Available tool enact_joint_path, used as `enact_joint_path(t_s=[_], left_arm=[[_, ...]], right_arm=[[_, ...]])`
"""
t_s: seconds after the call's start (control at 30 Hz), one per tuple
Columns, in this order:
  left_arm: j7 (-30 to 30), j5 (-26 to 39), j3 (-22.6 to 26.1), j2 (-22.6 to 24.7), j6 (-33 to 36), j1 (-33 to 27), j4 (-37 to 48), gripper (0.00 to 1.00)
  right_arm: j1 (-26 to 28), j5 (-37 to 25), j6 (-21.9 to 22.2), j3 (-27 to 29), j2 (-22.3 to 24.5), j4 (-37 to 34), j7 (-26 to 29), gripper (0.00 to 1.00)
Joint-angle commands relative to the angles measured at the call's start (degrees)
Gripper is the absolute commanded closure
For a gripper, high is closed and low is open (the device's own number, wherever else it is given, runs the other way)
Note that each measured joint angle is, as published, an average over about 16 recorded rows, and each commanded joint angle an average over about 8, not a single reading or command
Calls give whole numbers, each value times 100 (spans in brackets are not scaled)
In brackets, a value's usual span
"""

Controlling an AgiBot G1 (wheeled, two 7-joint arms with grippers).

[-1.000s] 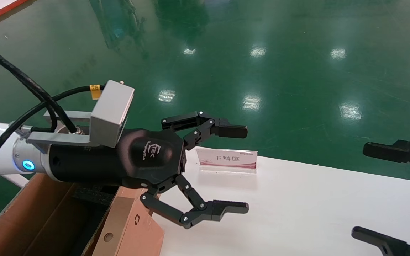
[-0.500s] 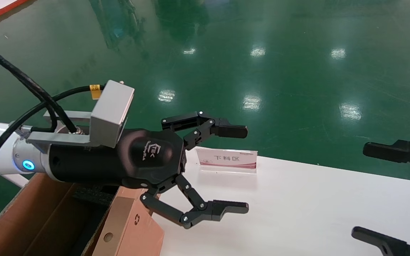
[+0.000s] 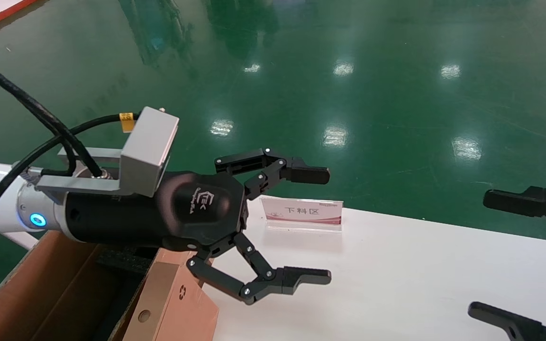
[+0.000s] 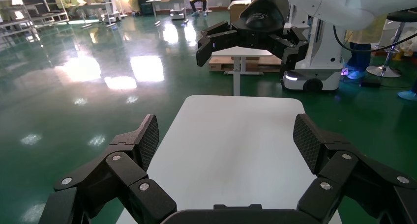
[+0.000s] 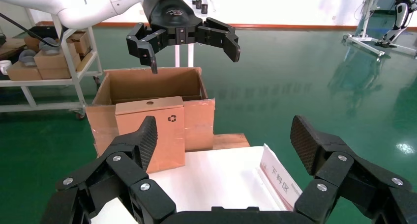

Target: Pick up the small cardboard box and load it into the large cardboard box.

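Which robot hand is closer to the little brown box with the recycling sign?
The left. The left gripper hangs open just above and beside the small cardboard box, which stands on end against the large cardboard box. The right gripper, also open, waits across the table.

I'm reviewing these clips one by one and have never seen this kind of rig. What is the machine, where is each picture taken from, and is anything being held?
This is a two-armed robot. One picture looks down from its head; the other two come from cameras on its wrists, each looking out between its own black fingers.

In the head view, the left end effector hangs open and empty above the edge of a white table. The right end effector waits at the frame's right edge, also open and empty.

On the table stands a small sign. The right wrist view shows the small cardboard box standing upright against the outside of the large cardboard box, off the table's end. It looks not yet loaded.
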Motion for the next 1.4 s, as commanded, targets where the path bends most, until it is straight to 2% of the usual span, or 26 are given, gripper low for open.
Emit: enact_joint_path(t_s=[0.03,1.17,1.27,1.4], left_arm=[[0,0,0,0,0,0,0,0],[0,0,0,0,1,0,-1,0],[-101,129,24,-14,24,-54,-35,0],[-537,657,177,-67,116,-320,-169,0]], right_arm=[[0,0,0,0,0,0,0,0],[0,0,-1,0,0,0,0,0],[0,0,-1,0,0,1,0,0],[1,0,-1,0,0,1,0,0]])
